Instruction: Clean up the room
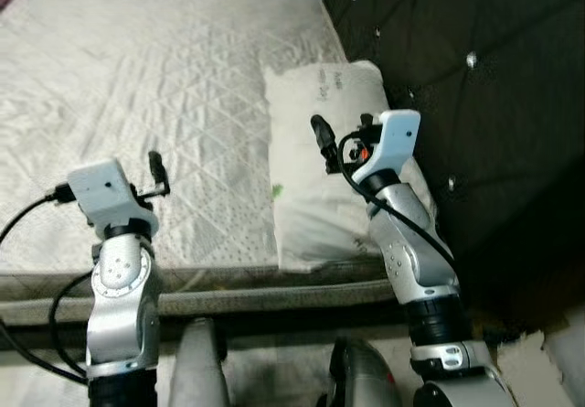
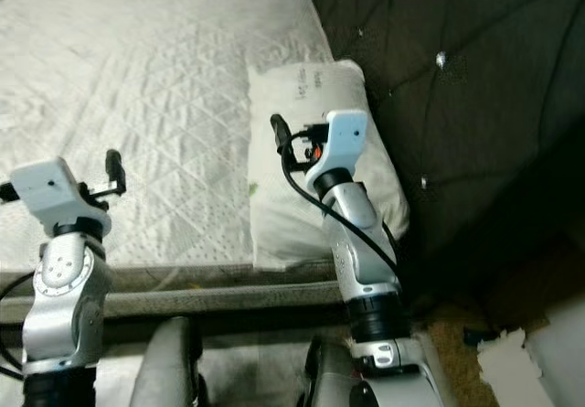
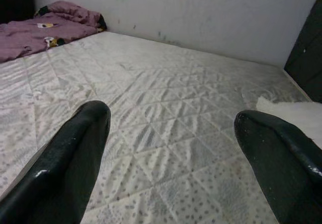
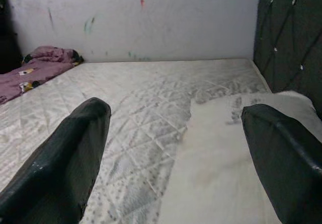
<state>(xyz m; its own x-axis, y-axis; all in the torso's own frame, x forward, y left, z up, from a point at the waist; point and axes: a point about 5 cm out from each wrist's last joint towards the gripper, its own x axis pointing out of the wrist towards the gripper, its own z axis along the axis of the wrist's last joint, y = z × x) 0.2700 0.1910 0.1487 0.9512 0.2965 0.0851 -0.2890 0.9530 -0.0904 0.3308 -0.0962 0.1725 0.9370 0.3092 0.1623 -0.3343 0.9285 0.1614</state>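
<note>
Both grippers hang above the bed, holding nothing.
The left gripper [image 3: 171, 133] and right gripper [image 4: 176, 133] have fingers wide apart; the white pillow [image 1: 320, 178] lies by the dark headboard [image 1: 475, 87] (under the right gripper), on the mattress [image 1: 137, 105].

Spread end effector [image 4: 173, 148] above pillow [image 4: 226, 153]

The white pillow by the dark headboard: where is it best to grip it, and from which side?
Probably the pillow's near edge, approached from the mattress side. It lies flat against the headboard, so that side is blocked. The open right gripper hovers over it.
</note>
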